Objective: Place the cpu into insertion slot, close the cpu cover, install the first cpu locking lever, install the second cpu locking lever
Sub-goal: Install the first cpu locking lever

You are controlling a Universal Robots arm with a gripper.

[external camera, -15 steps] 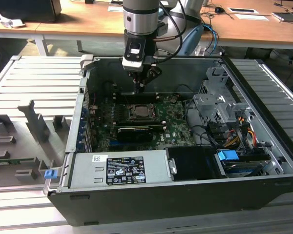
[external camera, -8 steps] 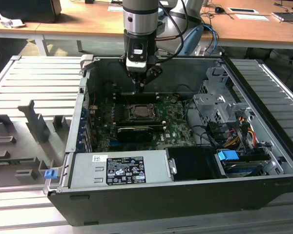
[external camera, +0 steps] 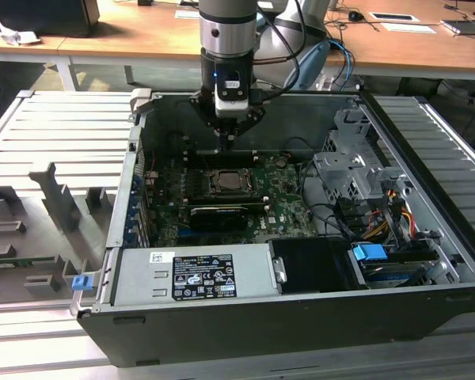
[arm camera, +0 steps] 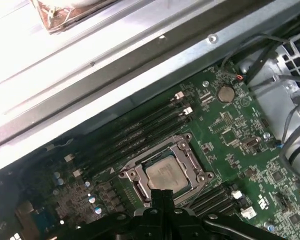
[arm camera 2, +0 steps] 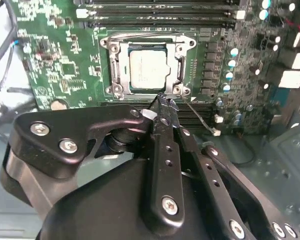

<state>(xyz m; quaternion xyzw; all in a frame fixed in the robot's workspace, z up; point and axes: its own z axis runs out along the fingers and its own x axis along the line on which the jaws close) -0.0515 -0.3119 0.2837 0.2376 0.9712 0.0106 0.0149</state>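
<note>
Fingers (arm camera 2: 164,150) pressed together on nothing, their tips well above the processor socket.

The gripper (external camera: 228,142) hangs inside the open computer case (external camera: 317,313), with its tips well above the green motherboard (arm camera 2: 55,60). Below the tips lies the insertion slot (arm camera 2: 119,75). The cpu cover (arm camera 2: 180,60) appears folded flat over it, and the cpu (arm camera 2: 149,67) shows seated through the cover's window. A thin wire locking lever (arm camera 2: 200,119) runs out below the tips and seems unlatched. The step in hand is judged to be the first lever. It calls for a closed, narrow tip bearing on the wire and guiding it under its hook without scraping the board.
</note>
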